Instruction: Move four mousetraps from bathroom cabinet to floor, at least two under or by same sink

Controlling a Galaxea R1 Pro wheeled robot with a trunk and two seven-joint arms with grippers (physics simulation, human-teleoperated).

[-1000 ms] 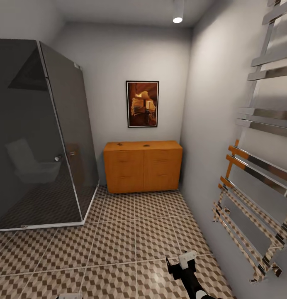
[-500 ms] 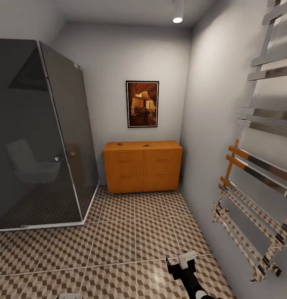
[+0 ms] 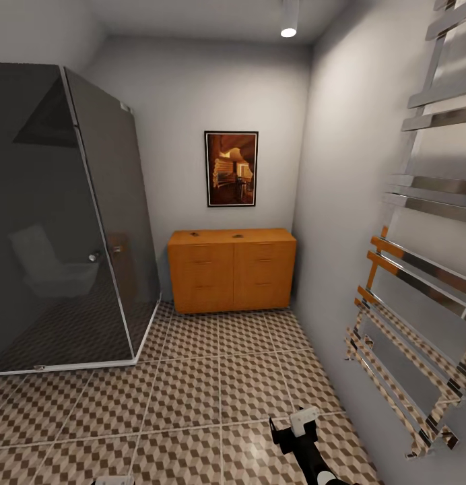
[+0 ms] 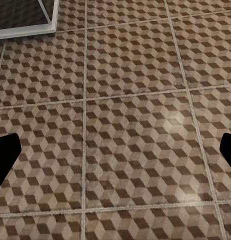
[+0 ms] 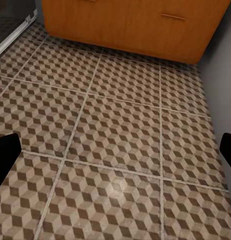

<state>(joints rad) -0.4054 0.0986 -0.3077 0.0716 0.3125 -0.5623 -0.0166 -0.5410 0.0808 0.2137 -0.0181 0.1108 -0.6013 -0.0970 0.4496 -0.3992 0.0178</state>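
2 small dark specks on the cabinet (image 3: 231,268) top, too tiny to call traps. Both wrist views show 2 black fingers (image 4: 4,160) spread wide over bare floor (image 4: 130,125); the cabinet sits ahead of the right fingers (image 5: 5,155).

Smooth orange-brown wooden cabinet (image 3: 231,269), faintly glossy tiled bathroom floor (image 3: 213,377), polished chrome towel rail (image 3: 421,269).

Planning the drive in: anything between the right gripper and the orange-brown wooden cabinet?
Head view: bare cube-patterned tile floor from right gripper to cabinet.
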